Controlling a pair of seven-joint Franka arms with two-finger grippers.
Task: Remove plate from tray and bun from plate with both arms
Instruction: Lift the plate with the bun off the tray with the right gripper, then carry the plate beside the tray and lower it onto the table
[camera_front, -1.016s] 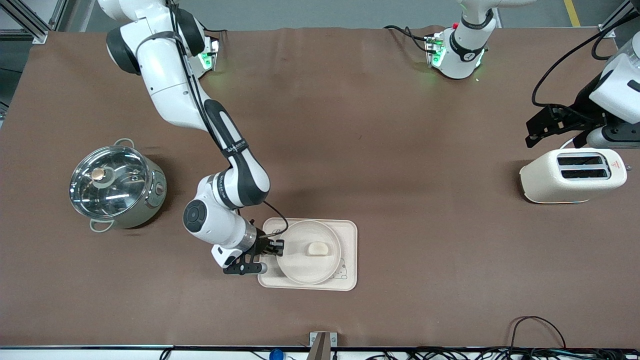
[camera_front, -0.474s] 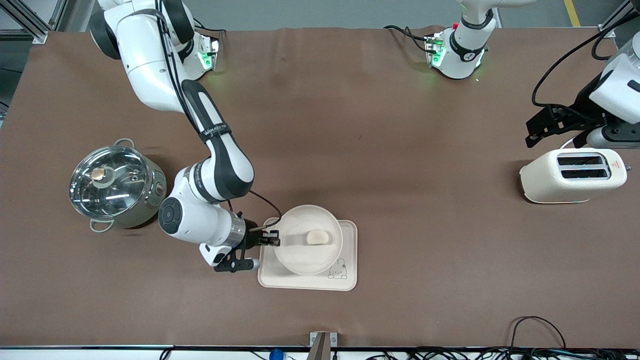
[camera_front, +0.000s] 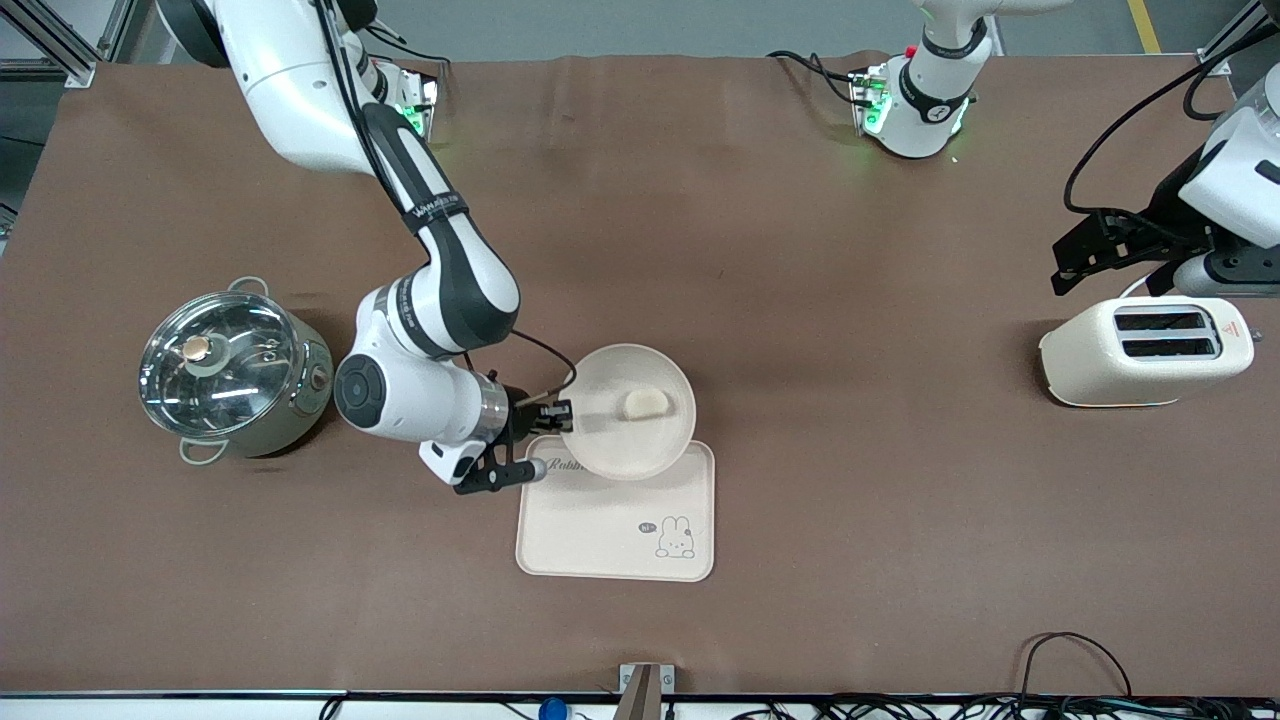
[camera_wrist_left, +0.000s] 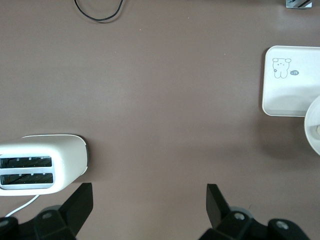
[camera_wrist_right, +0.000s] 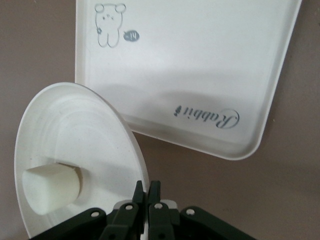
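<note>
While right pincer (camera_front: 556, 411) pinches plate (camera_front: 640, 440) rim, plate is up over tray (camera_front: 615, 535) edge twd arm bases | bun (camera_front: 645, 403) on plate (near middle) | left pincer (camera_wrist_left: 150, 205) wide open, empty, waits over desk (camera_front: 800, 250) by toaster (camera_front: 1145, 350)

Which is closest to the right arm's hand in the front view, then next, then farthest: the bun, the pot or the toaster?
From the right hand, shut on the plate:
1. The bun, on that lifted plate.
2. The pot, toward the right arm's end of the table.
3. The toaster, at the left arm's end.
</note>
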